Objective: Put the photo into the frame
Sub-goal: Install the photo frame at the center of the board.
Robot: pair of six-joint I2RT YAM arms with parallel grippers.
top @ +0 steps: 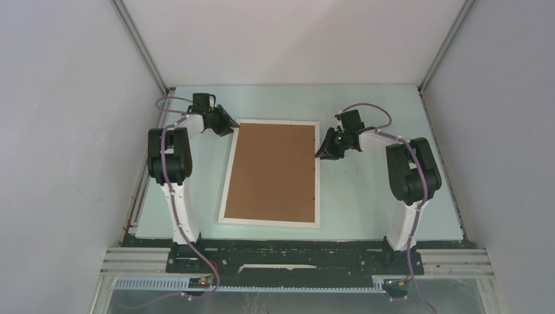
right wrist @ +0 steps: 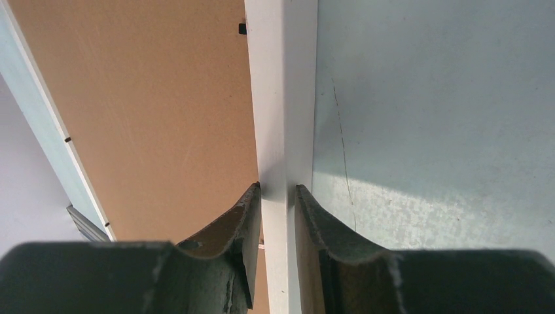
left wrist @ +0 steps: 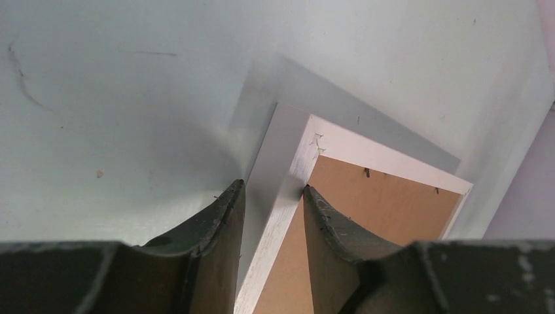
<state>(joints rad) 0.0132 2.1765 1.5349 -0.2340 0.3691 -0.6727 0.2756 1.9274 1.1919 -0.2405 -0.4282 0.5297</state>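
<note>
Thin white rectangular picture frame (top: pixel 269 223) lies lengthwise between my arms; left end effector (top: pixel 226 124) and right end effector (top: pixel 325 152) pinch opposite rims.

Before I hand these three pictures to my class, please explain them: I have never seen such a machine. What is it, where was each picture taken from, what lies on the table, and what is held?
These are two black-and-white robot arms bolted side by side, each ending in a two-finger gripper. The wide picture looks down from a fixed camera above and behind them; the other two come from small cameras on the wrists. On the pale green table lies a thin white rectangular picture frame, back upward, with a brown backing board in it. The left gripper is closed on the frame's rim near its far left corner; the right gripper is closed on the right-hand rim.
</note>
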